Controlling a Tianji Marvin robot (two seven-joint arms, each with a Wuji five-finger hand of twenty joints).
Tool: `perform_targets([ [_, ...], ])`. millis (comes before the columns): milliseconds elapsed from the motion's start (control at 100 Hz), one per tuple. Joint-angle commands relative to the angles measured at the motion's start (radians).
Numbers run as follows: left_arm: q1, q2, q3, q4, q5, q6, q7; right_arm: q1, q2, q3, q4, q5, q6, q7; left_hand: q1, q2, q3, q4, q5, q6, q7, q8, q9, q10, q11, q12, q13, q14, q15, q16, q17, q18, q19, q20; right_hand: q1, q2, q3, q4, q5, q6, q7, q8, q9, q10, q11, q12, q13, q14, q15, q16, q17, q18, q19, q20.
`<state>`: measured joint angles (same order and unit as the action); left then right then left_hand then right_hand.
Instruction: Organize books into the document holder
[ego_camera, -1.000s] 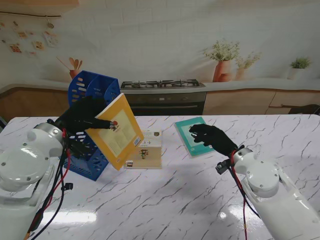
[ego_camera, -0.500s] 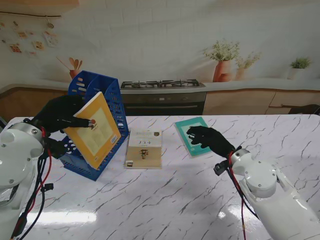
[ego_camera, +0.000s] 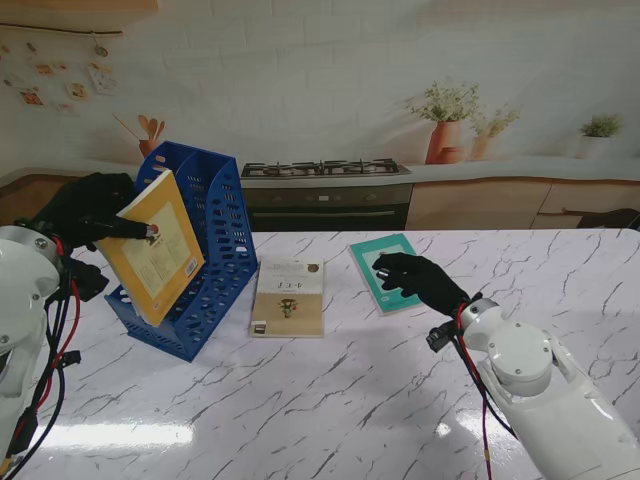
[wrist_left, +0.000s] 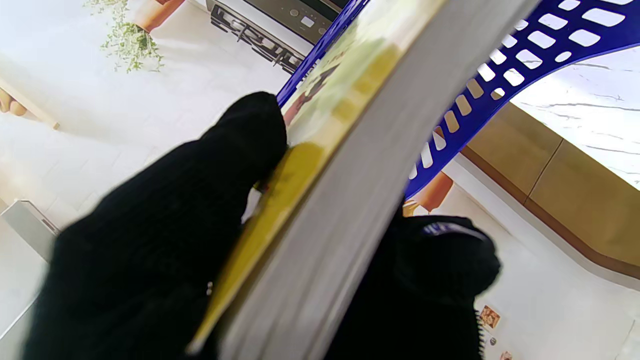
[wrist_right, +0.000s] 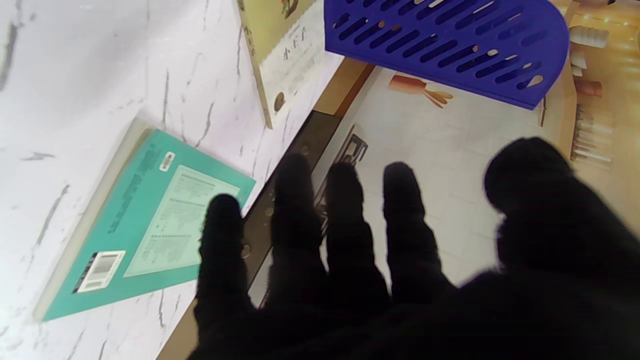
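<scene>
We see the marble tabletop carrying a blue holder on our left side, standing upright on its base. Our left robot hand is clamped on a yellow book, thumb on the cover and fingers behind, holding it tilted at the holder's open side; we cannot tell whether it touches the holder. A cream book lies flat just right of the holder, and a teal book lies flat farther right. Our right robot hand rests over the teal book's near edge, fingers spread and holding nothing; from the right wrist the fingers show apart beside the teal cover
</scene>
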<state>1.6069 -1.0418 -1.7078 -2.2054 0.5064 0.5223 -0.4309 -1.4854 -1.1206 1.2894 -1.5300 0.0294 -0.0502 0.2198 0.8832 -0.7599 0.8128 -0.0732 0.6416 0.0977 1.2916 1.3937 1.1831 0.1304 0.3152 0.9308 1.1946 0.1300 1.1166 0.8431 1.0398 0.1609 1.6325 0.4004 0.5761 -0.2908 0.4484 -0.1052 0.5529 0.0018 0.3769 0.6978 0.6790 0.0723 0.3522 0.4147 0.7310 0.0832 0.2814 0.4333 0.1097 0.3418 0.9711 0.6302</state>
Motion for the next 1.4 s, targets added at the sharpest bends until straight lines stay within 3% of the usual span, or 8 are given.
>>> perform_targets([
  [0, -0.02, 0.003, 0.003, 0.022, -0.001, -0.016, -0.01, -0.006, -0.007, -0.005, 0.0, -0.002, 0.004, 0.0, 0.116, 0.047, 0.17, 0.085, 0.034, -0.109, 0.034, 0.022, 0.037, -0.083, 0.004, 0.015, 0.07, -0.083, 0.024, -0.008, 0.019, -0.145, 0.121, 0.022, -0.023, -0.002, 0.005, 0.04, 0.006, -0.02, -0.007, 0.0, 0.003, -0.036, -0.003, -0.009, 0.001, -0.009, -0.012, -0.006, -0.009, 0.117, -0.006, -0.007],
  [610, -0.198, 0.008, 0.079, 0.225, -0.008, -0.004, -0.019, 0.001, -0.005, -0.003, 0.001, -0.009, 0.028, 0.011, 0.113, 0.048, 0.165, 0.079, 0.033, -0.112, 0.031, 0.023, 0.035, -0.088, -0.003, 0.01, 0.071, -0.087, 0.027, -0.007, 0.019, -0.146, 0.119, 0.025, -0.01, 0.007, -0.018, 0.042, 0.0, -0.019, -0.009, 0.001, -0.007, -0.037, -0.003, -0.009, -0.009, -0.012, -0.018, -0.007, -0.017, 0.108, -0.023, -0.01],
  [1390, -0.317, -0.012, 0.198, 0.44, -0.08, -0.061, 0.044, 0.0, -0.005, 0.008, 0.006, -0.009, 0.036, 0.013, 0.113, 0.052, 0.159, 0.071, 0.03, -0.121, 0.026, 0.022, 0.031, -0.088, -0.009, 0.005, 0.071, -0.089, 0.03, -0.008, 0.019, -0.148, 0.12, 0.028, -0.023, 0.007, -0.005, 0.041, 0.003, -0.022, -0.008, -0.002, 0.002, -0.04, -0.006, -0.011, -0.002, -0.011, -0.015, -0.007, -0.015, 0.111, -0.017, -0.006],
])
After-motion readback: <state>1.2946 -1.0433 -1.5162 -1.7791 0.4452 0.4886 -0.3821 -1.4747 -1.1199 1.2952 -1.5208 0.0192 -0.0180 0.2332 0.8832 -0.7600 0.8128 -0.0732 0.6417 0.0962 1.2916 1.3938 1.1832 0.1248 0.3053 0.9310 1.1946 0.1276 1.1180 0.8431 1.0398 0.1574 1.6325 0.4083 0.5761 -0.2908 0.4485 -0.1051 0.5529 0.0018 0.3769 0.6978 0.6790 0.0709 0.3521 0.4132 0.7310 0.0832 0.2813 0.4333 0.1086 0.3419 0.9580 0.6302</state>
